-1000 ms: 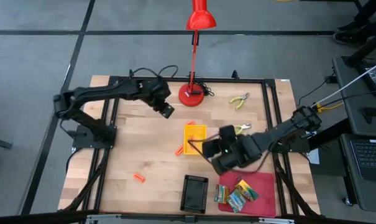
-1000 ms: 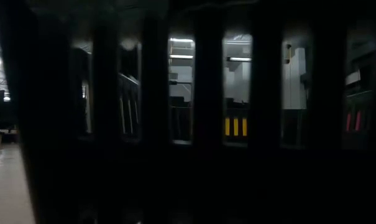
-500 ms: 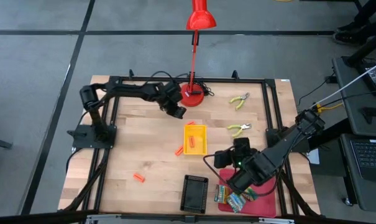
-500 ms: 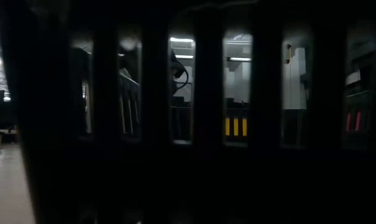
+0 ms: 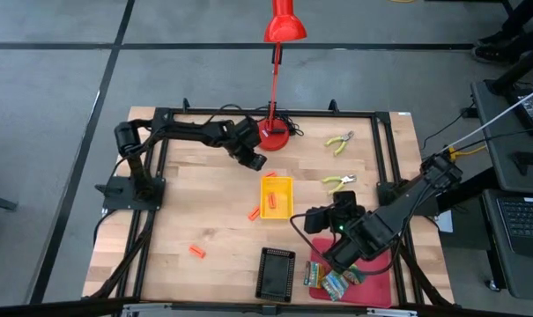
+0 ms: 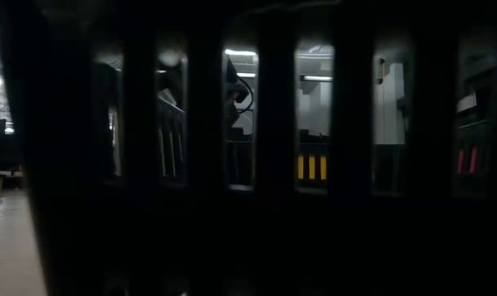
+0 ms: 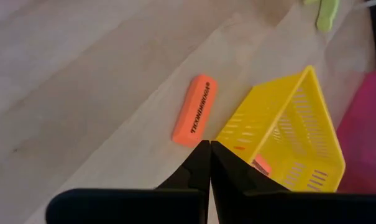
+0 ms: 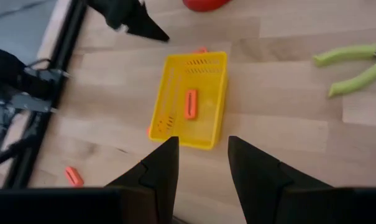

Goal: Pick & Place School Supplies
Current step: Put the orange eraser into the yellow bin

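Orange stick [image 5: 196,252] lies loose at table's front-left, L gripper [image 5: 255,162] w/ fingers pressed together, empty, by the red lamp base [image 5: 272,135], another stick [image 5: 271,202] in yellow tray [image 5: 286,184], R gripper [image 5: 316,220] parted, empty, near red tray [image 5: 376,260].

Black lettering runs along the orange stick [image 7: 195,110], too blurred to read.

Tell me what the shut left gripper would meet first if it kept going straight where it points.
Likely the yellow tray: the left gripper aims at its near edge, with an orange stick just beside that line. Depth is unclear.
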Robot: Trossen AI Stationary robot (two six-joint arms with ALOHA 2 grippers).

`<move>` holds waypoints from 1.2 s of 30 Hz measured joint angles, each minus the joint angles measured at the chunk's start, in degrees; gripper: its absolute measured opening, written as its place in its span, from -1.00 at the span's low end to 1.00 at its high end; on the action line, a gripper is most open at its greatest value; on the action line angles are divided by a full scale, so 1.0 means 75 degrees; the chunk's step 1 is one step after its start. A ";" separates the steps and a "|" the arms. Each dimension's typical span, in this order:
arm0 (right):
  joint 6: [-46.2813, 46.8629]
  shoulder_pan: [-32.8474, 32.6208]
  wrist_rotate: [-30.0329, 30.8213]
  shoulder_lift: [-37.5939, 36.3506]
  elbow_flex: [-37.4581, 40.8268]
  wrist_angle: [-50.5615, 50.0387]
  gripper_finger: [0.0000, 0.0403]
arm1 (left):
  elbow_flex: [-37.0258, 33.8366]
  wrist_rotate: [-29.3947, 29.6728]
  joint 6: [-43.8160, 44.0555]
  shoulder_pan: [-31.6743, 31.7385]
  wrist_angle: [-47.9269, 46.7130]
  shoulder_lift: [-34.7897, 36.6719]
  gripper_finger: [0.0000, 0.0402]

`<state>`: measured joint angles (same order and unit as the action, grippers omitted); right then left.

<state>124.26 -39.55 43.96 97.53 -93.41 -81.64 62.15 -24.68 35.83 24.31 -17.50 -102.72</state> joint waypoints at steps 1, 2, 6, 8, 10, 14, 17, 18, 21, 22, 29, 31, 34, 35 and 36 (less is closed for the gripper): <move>-0.0009 0.0000 0.0076 -0.0031 0.0000 -0.0004 -0.29 | 0.0000 0.0016 0.0004 -0.0034 0.0001 0.0000 -0.99; -0.0019 0.0000 0.0149 -0.0052 0.0000 -0.0004 -0.29 | 0.0000 0.0072 0.0041 -0.0069 -0.0001 0.0000 -0.99; -0.0025 -0.0006 0.0318 -0.0078 0.0000 -0.0008 -0.29 | 0.0000 0.0403 0.0250 -0.0155 0.0019 -0.0033 -0.99; -0.0040 -0.0006 0.0336 -0.0078 0.0000 -0.0005 -0.29 | 0.0003 0.0297 0.0402 -0.0189 0.0310 -0.0205 -0.99; -0.0054 -0.0006 0.0344 -0.0078 0.0000 -0.0010 -0.29 | 0.0000 -0.0032 0.0625 -0.0186 0.0752 -0.0399 -0.99; -0.0083 -0.0069 0.0367 -0.0104 0.0000 -0.0006 -0.29 | 0.0064 0.0067 0.0757 -0.0192 0.0959 -0.0567 -0.99; -0.0051 -0.0177 0.0364 -0.0116 0.0000 -0.0011 -0.29 | 0.0064 0.0003 0.0726 -0.0186 0.0874 -0.0586 -0.99; -0.0051 -0.0201 0.0361 -0.0116 0.0000 -0.0013 -0.29 | 0.0067 -0.0062 0.0680 -0.0181 0.0875 -0.0586 -0.99; -0.0048 -0.0230 0.0361 -0.0116 0.0000 -0.0034 -0.29 | 0.0067 -0.0067 0.0574 -0.0186 0.0734 -0.0586 -0.99; -0.0046 -0.0228 0.0364 -0.0116 0.0000 -0.0033 -0.29 | 0.0067 -0.0070 0.0574 -0.0188 0.0756 -0.0597 -0.99; -0.0037 -0.0227 0.0367 -0.0116 0.0000 -0.0097 -0.29 | 0.0072 -0.0085 0.0713 -0.0217 0.0872 -0.0851 -0.99; -0.0026 -0.0227 0.0381 -0.0116 -0.0001 -0.0093 -0.29 | 0.0073 -0.0074 0.0698 -0.0235 0.0990 -0.0848 -0.99; -0.0026 -0.0227 0.0379 -0.0116 0.0000 -0.0096 -0.29 | 0.0073 -0.0118 0.0720 -0.0241 0.0976 -0.0839 -0.99; -0.0026 -0.0227 0.0380 -0.0116 0.0000 -0.0104 -0.29 | 0.0073 -0.0115 0.0720 -0.0238 0.0947 -0.0839 -0.99; -0.0025 -0.0227 0.0381 -0.0116 -0.0002 -0.0122 -0.29 | 0.0073 -0.0112 0.0720 -0.0252 0.0944 -0.0846 -0.99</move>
<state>124.07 -41.25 46.83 96.66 -93.42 -82.56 62.70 -25.52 41.23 22.42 -10.42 -109.06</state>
